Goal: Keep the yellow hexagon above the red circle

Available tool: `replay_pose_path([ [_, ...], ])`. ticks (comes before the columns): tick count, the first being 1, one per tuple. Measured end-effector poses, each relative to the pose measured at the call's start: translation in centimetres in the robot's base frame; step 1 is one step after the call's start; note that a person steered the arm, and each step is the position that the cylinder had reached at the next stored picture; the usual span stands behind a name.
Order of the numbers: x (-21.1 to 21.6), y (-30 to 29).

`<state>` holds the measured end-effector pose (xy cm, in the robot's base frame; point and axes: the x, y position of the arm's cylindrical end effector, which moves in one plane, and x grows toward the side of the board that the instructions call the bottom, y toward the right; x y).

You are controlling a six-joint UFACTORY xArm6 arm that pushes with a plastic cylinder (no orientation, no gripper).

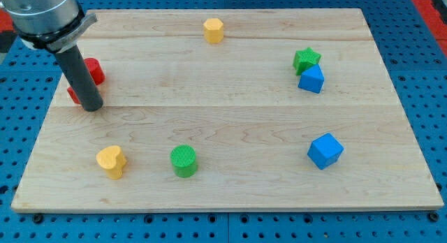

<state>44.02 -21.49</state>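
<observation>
The yellow hexagon [214, 30] sits near the view's top edge of the wooden board [230, 96], a little left of centre. A red block [93, 70], partly hidden behind the rod, lies at the view's left; its shape cannot be made out fully. My tip [91, 107] rests on the board just below and in front of the red block, touching or nearly touching it. The yellow hexagon is far to the right of my tip and higher in the view.
A yellow heart [112, 161] and a green cylinder [184, 160] lie at the view's lower left. A green star [306, 59] touches a blue block [311, 79] at the right. A blue cube [325, 150] lies at the lower right.
</observation>
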Motion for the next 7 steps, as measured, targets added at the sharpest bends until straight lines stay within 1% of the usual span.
replay_pose_path([
  [1,0.4,8.5],
  [2,-2.0,17.3],
  [3,-6.7,22.2],
  [4,-12.6,22.6],
  [5,-16.6,24.2],
  [6,-19.3,23.2],
  [7,-19.2,19.9],
])
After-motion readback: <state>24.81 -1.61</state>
